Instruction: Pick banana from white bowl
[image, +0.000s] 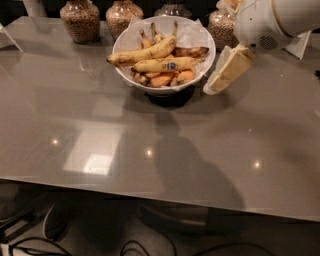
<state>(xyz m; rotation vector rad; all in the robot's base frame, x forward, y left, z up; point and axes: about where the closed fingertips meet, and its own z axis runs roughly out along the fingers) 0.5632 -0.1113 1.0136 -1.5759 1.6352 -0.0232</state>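
pincer (214, 87) beside white bowl (165, 90), seemingly empty; opening cannot tell | banana (157, 65) in bowl

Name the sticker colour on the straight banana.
The banana's sticker is blue, camera view; the hand hangs beside the white bowl.

The bowl (165, 90) stands on the bench (75, 115) near the middle of its far edge, jars (80, 20) behind it. In it, the banana (167, 64) lies before a longer banana (142, 52). The gripper (220, 82) hangs just right of the bowl.
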